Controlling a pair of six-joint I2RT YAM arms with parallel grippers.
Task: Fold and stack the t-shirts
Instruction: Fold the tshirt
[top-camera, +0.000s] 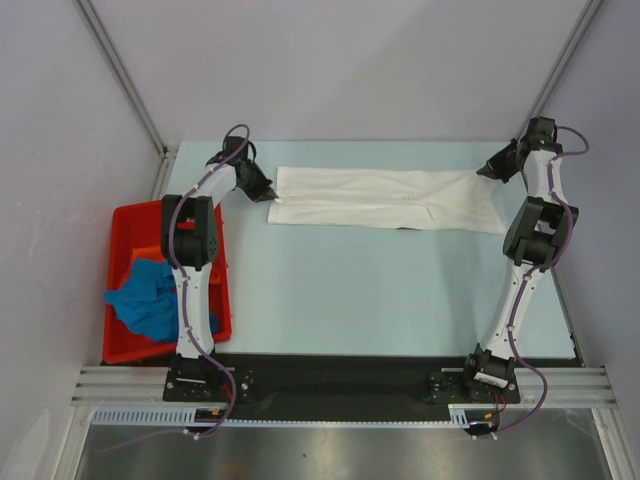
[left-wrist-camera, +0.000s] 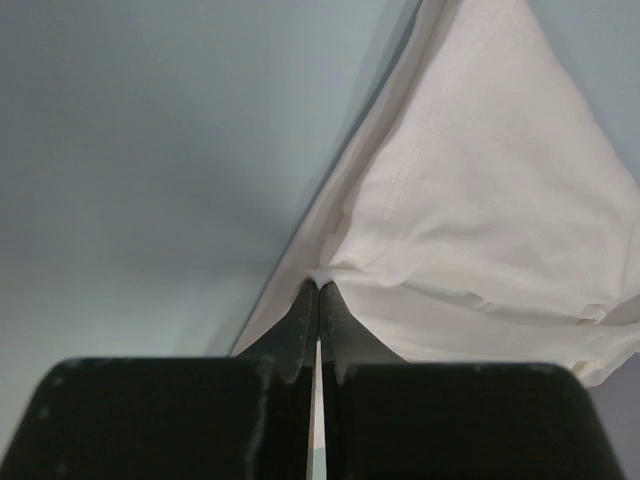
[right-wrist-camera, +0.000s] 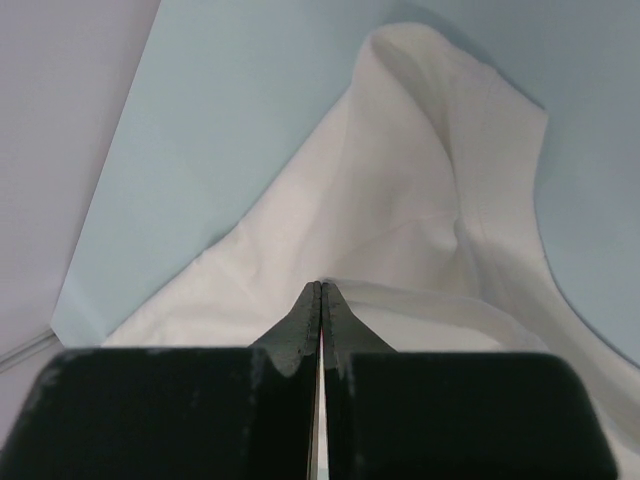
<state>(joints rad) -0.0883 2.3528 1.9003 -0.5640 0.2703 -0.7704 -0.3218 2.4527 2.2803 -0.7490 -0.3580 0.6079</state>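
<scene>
My left pincer (top-camera: 268, 192) and right pincer (top-camera: 487, 172) clench opposite ends of the white shirt (top-camera: 380, 200), half-folded between them; the blue shirt (top-camera: 148, 295) and orange shirt (top-camera: 147, 253) lie unfolded in the red bin.

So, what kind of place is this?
Probably a robotics lab cell: plain grey partition walls, left arm and right arm bolted to an aluminium rail, a white t-shirt on a light-blue table.

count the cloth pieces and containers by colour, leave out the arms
white t-shirt: 1
blue t-shirt: 1, bunched, so there could be more
orange t-shirt: 1, mostly hidden
red bin: 1
total: 4
</scene>
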